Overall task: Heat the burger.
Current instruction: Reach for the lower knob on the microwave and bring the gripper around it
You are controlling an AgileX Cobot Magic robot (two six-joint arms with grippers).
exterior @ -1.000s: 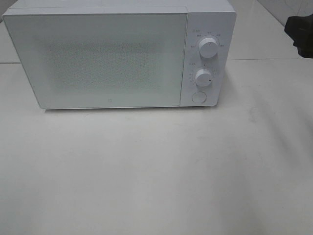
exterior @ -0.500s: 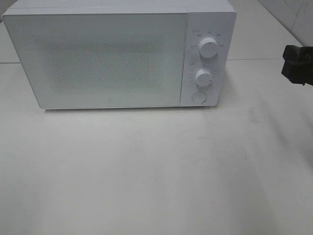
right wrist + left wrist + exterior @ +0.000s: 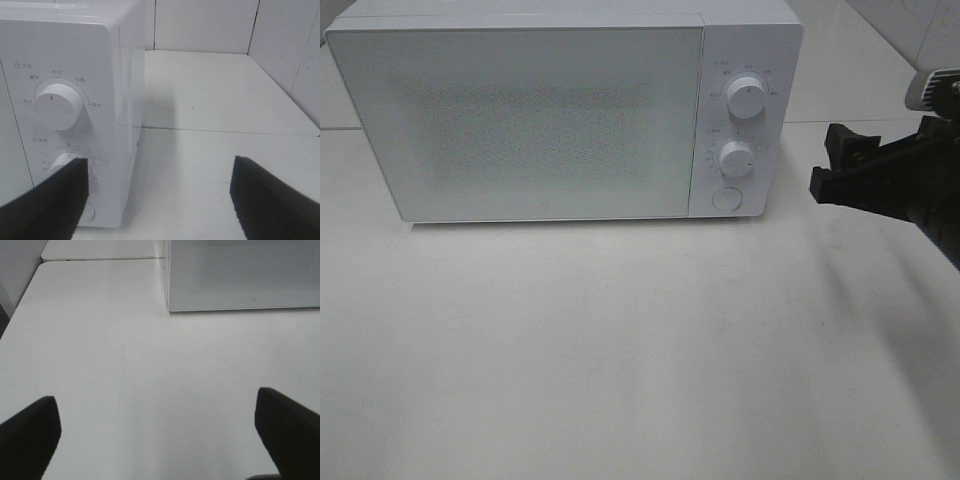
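The burger shows in no view. The white microwave (image 3: 530,120) stands at the back of the table with its door shut, and its frosted window reveals nothing inside. My right gripper (image 3: 827,160) hovers open just right of the microwave's control panel, empty. In the right wrist view the right gripper (image 3: 160,200) faces the panel's corner, with the lower knob (image 3: 75,165) beside one fingertip and the upper knob above it. My left gripper (image 3: 157,435) is open and empty over bare table, in front of the microwave's left corner (image 3: 170,305).
The panel carries two knobs (image 3: 747,100) (image 3: 735,158) and a round button (image 3: 725,198). The white table (image 3: 620,350) stretches in front of the microwave. Its left edge (image 3: 20,305) shows in the left wrist view. A tiled wall (image 3: 210,25) rises behind.
My right gripper has come in from the right edge of the high view, moving down and left toward the microwave's control panel. The microwave has not changed.
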